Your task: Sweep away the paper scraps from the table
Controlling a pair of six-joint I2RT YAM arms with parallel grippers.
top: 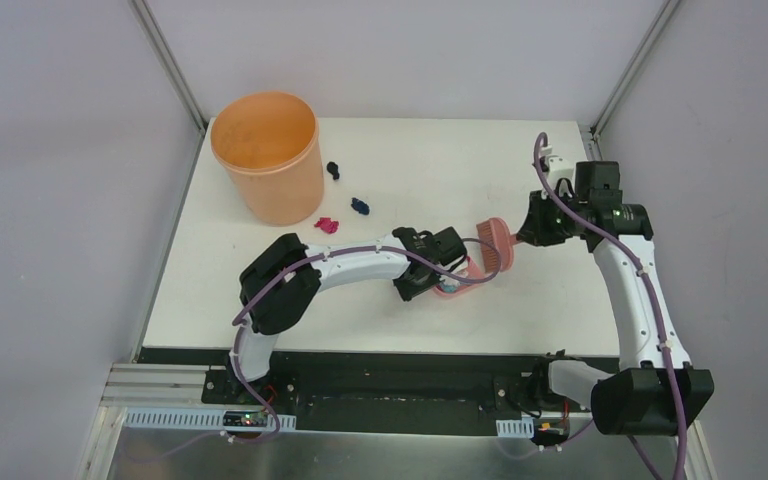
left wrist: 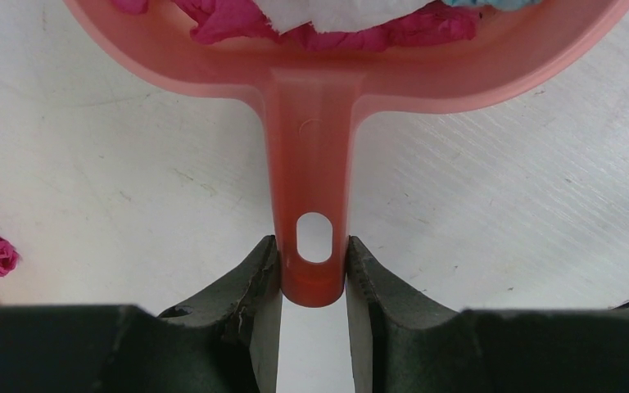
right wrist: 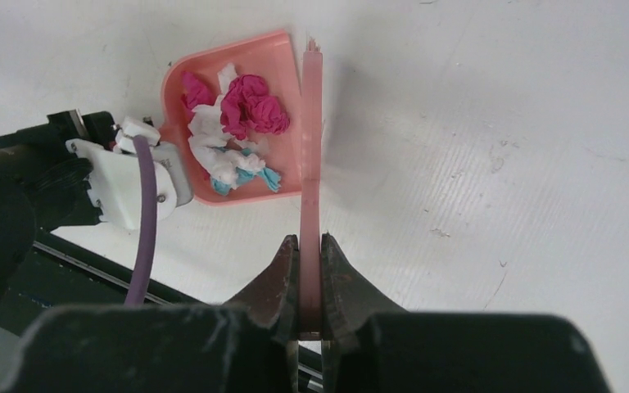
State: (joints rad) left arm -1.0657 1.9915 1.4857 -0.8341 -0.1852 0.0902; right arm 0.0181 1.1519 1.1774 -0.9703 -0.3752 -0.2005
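Left tool (left wrist: pixel 314 282) clamps dustpan (left wrist: pixel 311 123) near table (top: pixel 560 310) front edge; scraps (top: pixel 327 225) beside bin (top: pixel 268 155).

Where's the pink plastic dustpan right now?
In the top view, the pink plastic dustpan sits near the front middle of the white table, its handle clamped in the left hand. The pink hand brush is just right of it, and crumpled paper scraps lie inside.

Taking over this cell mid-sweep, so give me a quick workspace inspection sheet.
Surface: white matte table, faint scuffs.
Job's things: crumpled paper scraps, magenta, white, teal, in pink plastic dustpan; black scrap, dark blue scrap, magenta scrap loose on table.
Clutter: tall orange plastic bucket, far left corner.
Grippers: left gripper shut on dustpan handle; right gripper shut on pink hand brush.
Cables: purple cables run along both arms.
Surroundings: pale grey walls, aluminium posts.
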